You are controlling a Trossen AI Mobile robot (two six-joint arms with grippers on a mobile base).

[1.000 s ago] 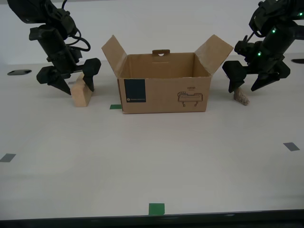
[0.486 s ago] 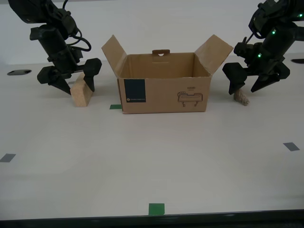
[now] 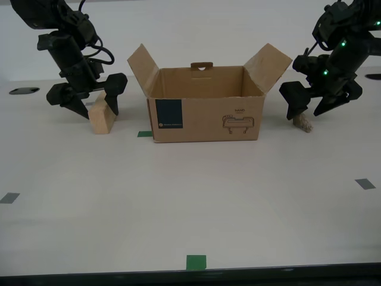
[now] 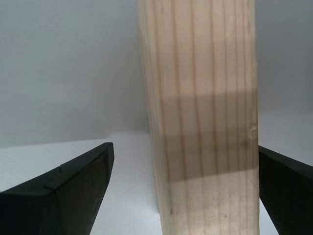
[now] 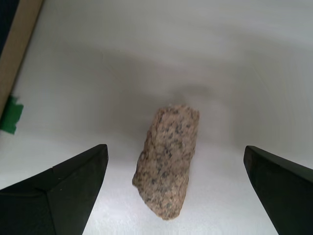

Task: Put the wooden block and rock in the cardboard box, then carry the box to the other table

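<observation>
The cardboard box (image 3: 205, 113) stands open in the middle of the table, flaps up, with its blue label and line drawing facing the camera. At the exterior view's left the wooden block (image 3: 102, 117) stands on the table, and my second gripper (image 3: 99, 113) is open around it. The block (image 4: 200, 112) is between the dark fingers of that gripper (image 4: 185, 148), closer to one of them. At the exterior view's right the rock (image 3: 302, 123) lies on the table beside the box. My first gripper (image 3: 305, 112) hangs open just above it, fingers either side of the rock (image 5: 168, 159).
Green tape marks (image 3: 144, 133) (image 3: 196, 261) and grey tape squares (image 3: 9, 198) (image 3: 365, 183) lie on the pale table. A dark hole (image 3: 24, 90) sits at the exterior view's far left. The box's edge (image 5: 19, 44) and green tape (image 5: 10, 115) lie near the rock.
My first gripper has sunk slightly toward the rock. The block, box and second gripper have not moved.
</observation>
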